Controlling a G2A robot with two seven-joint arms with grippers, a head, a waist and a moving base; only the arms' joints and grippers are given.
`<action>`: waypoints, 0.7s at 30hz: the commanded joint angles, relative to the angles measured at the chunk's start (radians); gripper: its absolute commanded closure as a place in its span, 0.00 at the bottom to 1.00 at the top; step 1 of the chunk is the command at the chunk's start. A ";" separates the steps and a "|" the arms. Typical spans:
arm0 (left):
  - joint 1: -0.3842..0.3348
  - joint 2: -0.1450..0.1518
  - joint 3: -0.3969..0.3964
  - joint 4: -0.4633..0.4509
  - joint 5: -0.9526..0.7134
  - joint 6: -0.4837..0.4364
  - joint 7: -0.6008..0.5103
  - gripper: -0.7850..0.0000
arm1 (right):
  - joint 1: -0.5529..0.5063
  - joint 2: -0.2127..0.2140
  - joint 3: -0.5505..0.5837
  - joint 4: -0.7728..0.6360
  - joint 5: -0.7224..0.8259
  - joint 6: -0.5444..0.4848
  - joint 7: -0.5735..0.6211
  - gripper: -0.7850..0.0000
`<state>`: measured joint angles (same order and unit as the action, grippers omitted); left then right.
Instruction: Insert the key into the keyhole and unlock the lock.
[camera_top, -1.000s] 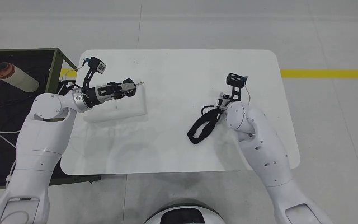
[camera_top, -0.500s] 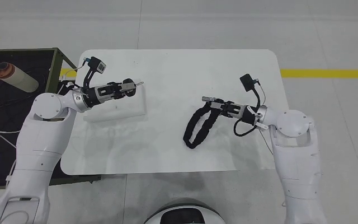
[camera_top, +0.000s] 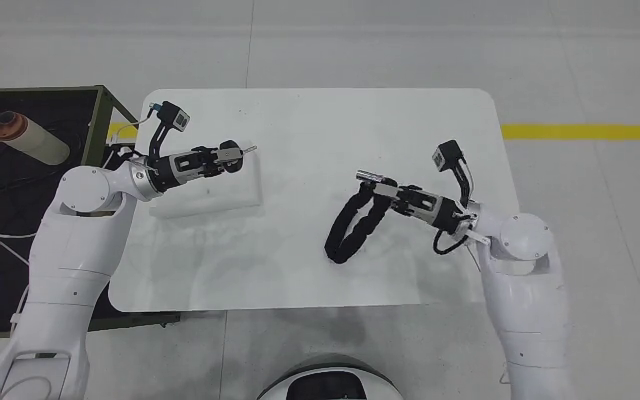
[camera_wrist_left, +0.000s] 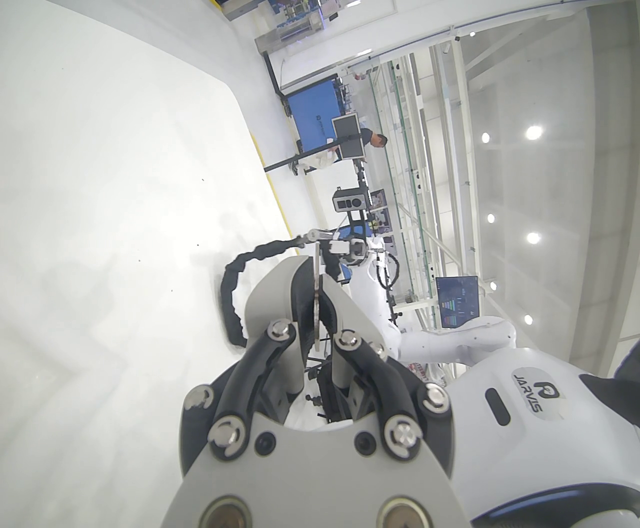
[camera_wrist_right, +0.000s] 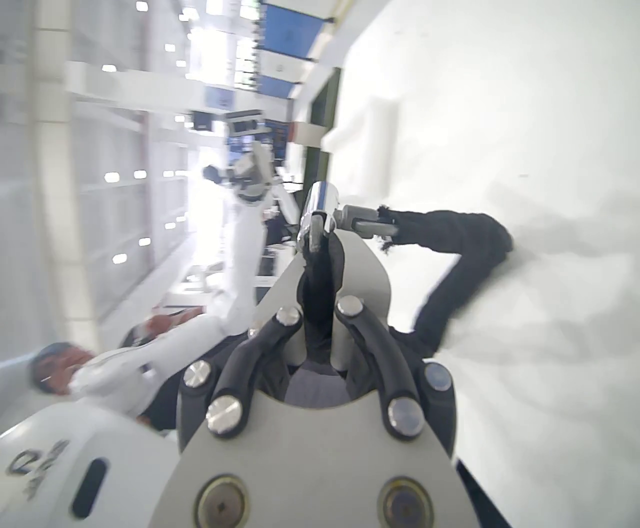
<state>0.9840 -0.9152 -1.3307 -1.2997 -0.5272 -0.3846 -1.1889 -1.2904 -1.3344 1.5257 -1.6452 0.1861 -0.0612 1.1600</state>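
Observation:
My left gripper (camera_top: 231, 157) hangs over the table's left part, shut on a thin metal key (camera_top: 246, 151) whose blade points toward the table's middle. In the left wrist view the key (camera_wrist_left: 317, 272) stands edge-on between the pads of the left gripper (camera_wrist_left: 317, 300). My right gripper (camera_top: 392, 194) is right of centre, shut on the black sleeved cable just behind the silver lock body (camera_top: 369, 178). The cable loop (camera_top: 348, 228) droops onto the table. In the right wrist view the lock body (camera_wrist_right: 318, 207) sits just past the tips of the right gripper (camera_wrist_right: 320, 260). Lock and key are well apart.
A white slab (camera_top: 215, 190) lies on the table under the left arm. A dark cart (camera_top: 60, 110) with a roll (camera_top: 30, 138) stands off the table's left edge. The white table (camera_top: 320, 270) has bare room between the arms.
The right arm swung out from a folded pose to an outstretched one, carrying the lock body up and toward the left, the cable trailing. The left arm and key stayed still.

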 joint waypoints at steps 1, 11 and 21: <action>0.000 0.000 0.000 0.000 0.000 0.000 0.000 1.00 | 0.035 -0.002 -0.024 0.075 0.179 0.005 0.061 1.00; 0.000 0.000 0.000 0.000 0.000 0.000 0.000 1.00 | 0.137 -0.007 -0.098 0.236 0.327 0.018 0.134 1.00; 0.025 0.007 0.016 -0.093 0.011 0.188 -0.166 1.00 | 0.045 0.008 -0.092 0.106 0.215 0.006 0.097 1.00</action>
<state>1.0324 -0.9099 -1.3237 -1.3808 -0.5147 -0.2674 -1.2382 -1.2276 -1.3296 1.4368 -1.5032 0.4271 -0.0652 1.2568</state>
